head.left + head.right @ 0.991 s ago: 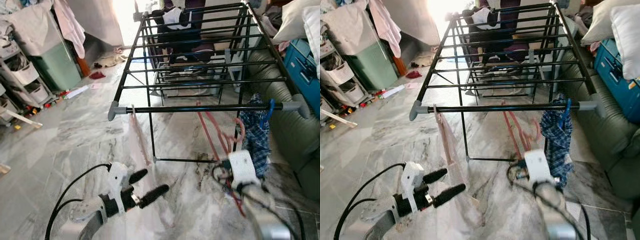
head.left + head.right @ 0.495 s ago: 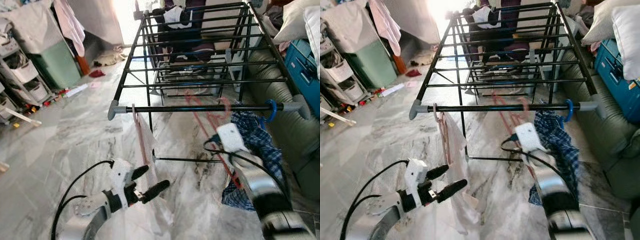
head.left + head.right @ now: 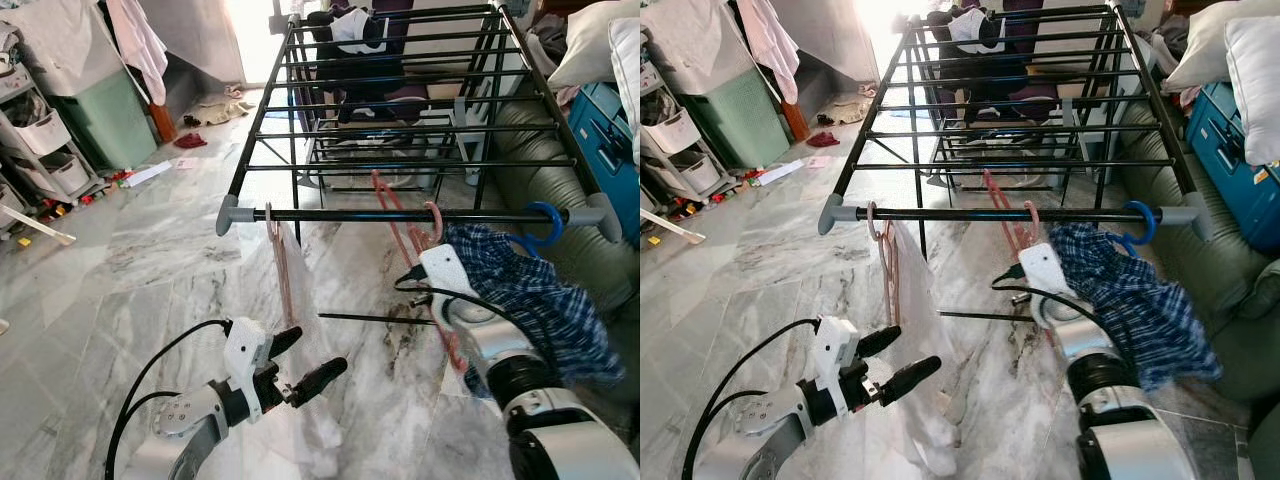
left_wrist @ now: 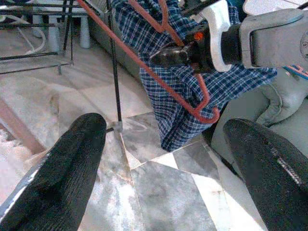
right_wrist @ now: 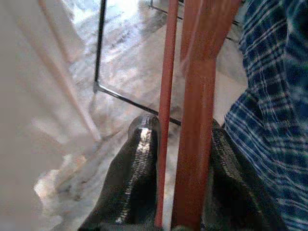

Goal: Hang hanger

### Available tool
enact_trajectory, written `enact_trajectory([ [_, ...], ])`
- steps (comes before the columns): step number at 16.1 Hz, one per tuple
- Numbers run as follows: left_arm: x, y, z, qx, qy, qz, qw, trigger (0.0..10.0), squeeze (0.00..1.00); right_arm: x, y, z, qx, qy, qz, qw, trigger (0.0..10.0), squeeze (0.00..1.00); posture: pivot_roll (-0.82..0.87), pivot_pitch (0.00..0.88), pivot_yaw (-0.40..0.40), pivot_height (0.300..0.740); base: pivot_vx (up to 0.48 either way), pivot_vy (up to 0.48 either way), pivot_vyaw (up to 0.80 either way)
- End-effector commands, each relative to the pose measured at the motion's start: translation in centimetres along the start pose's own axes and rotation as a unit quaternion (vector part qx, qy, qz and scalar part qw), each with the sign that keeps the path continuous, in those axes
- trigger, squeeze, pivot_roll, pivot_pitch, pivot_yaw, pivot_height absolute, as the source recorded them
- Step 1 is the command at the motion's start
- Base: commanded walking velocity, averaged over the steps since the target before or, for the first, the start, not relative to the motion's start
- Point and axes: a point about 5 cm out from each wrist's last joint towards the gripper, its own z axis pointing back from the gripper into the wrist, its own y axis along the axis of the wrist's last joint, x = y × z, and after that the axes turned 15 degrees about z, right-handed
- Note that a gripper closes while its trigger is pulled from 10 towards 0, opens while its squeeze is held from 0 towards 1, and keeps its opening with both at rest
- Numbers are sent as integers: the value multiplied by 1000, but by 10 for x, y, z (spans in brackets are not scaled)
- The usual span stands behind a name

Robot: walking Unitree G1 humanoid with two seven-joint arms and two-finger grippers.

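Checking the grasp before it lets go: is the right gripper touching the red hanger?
Touching. In the right wrist view the right gripper's two black fingers press on the red hanger's bars from both sides.

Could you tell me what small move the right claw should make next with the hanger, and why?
Probably ease the right claw down slightly and then open. It is shut on the red hanger, whose hook already curls at the front rail, beside the plaid shirt, so little is left but settling it.
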Motion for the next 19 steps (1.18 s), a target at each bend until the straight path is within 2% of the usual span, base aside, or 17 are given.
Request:
enact_trajectory([
  [1,-2,1,4,-5,10,-5,1000,10000,0,-5,6,-1,13,4,-13,1000,10000,1000,-121,0,77,740,0,0,0],
  [4,-3,1,1,-9,10,-6,1000,10000,0,-13,14,1,41,-5,-67,997,10000,1000,-132,0,86,740,0,0,0],
  [6,-3,1,0,-10,9,-5,1000,10000,0,-12,15,3,52,-17,-67,996,10000,1000,-132,0,86,740,0,0,0],
  [7,-2,1,0,-9,9,-5,1000,10000,0,-8,20,7,87,-35,-65,993,10000,1000,-136,0,89,740,0,0,0],
  [11,-2,0,0,-10,12,-4,1000,10000,0,-2,17,16,99,-69,-65,991,10000,1000,-137,0,86,740,0,0,0],
  [12,-2,0,0,-10,13,-4,1000,10000,0,-1,13,21,104,-81,-54,990,10000,1000,-138,0,88,740,0,0,0],
  [14,-2,0,0,-10,12,-4,1000,10000,0,1,9,25,107,-95,-54,988,10000,1000,-139,0,88,740,0,0,0],
  [16,-2,-1,1,-10,12,-4,1000,10000,0,2,-1,37,112,-118,-56,985,10000,1000,-142,0,92,740,0,0,0],
  [19,-2,-3,1,-12,12,-2,1000,10000,0,-5,-11,54,124,-133,-49,982,10000,1000,-145,0,100,740,0,0,0],
])
